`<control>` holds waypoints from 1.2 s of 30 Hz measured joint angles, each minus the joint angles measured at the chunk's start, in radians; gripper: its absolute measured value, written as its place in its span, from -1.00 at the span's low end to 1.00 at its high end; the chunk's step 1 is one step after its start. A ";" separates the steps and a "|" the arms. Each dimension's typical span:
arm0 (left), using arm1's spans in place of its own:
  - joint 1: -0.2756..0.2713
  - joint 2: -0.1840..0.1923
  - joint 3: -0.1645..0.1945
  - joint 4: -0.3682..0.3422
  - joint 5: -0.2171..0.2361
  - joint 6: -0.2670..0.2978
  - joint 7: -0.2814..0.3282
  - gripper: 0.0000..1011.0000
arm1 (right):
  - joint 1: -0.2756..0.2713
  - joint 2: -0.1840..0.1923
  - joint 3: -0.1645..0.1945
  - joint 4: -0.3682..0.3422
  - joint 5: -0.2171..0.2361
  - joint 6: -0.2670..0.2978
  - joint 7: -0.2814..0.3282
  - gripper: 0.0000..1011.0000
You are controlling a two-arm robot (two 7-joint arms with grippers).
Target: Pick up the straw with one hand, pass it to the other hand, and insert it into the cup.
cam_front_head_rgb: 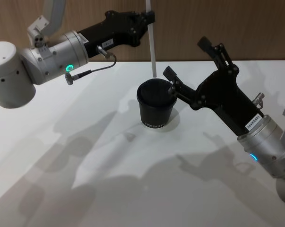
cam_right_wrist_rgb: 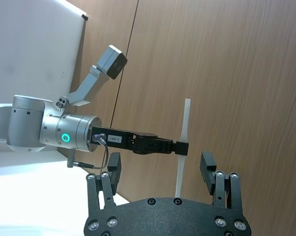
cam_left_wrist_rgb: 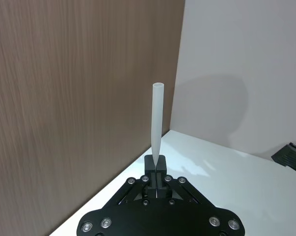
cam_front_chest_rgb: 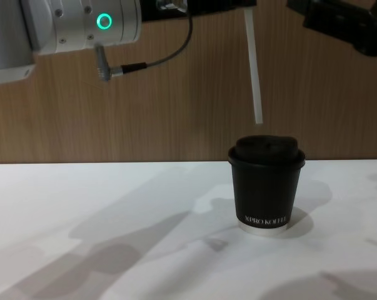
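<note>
The cup (cam_front_chest_rgb: 266,187) is standing on the tabletop (cam_front_chest_rgb: 113,219). The right hand (cam_front_head_rgb: 185,56) is hanging higher up to its right, fingers spread wide and holding nothing. Farther back, the left hand (cam_front_head_rgb: 148,18) is pinching the straw (cam_front_chest_rgb: 254,69) upright over the cup. The straw is probably light, slick and crushable, so a gentle mid-length grip should suit it.

1 cup (cam_front_head_rgb: 155,112): black paper, domed lid on, upright on worktop (cam_front_head_rgb: 85,151). 1 straw (cam_front_head_rgb: 152,47): thin white tube, near-upright, lower end just above the lid, apart.
</note>
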 joint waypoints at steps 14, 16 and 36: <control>0.001 0.033 0.017 -0.027 0.010 0.004 -0.002 -0.98 | 0.000 0.000 0.000 0.000 0.000 0.000 0.000 0.98; 0.001 0.036 0.019 -0.029 0.010 0.005 -0.002 -0.98 | 0.000 0.000 0.000 0.000 0.000 0.000 0.000 0.98; 0.000 0.052 0.033 -0.038 0.011 0.007 -0.010 -0.98 | 0.000 0.000 0.000 0.000 0.000 0.000 0.000 0.98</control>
